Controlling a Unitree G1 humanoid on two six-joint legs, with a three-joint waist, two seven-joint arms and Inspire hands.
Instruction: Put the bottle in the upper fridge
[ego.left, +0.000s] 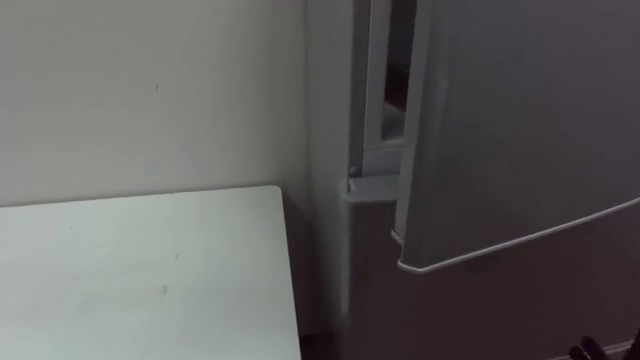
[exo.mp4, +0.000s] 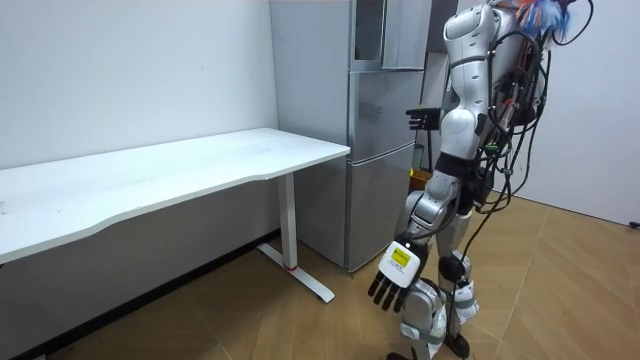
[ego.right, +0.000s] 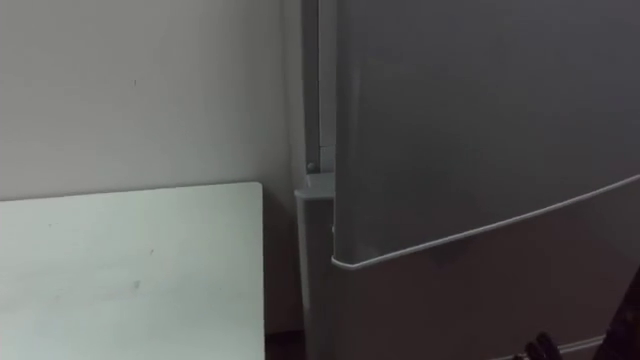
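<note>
Beside one table (exo.mp4: 200, 165), facing one fridge (exo.mp4: 380, 150), left hand (exo.mp4: 392, 280) hangs loose-fingered; right hand (exo.mp4: 420, 118) straight-fingered

The ajar upper door (ego.left: 520, 130) hides most of the fridge (ego.left: 327, 120) interior; the right hand (exo.mp4: 420, 118) is too small to read

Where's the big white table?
The white table stands along the wall on the room view's left, its end next to the grey fridge the robot faces.

upper fridge door (ego.right: 480, 130) close ahead, white table (ego.right: 130, 270) lower left, wall (ego.right: 140, 90) behind
</note>
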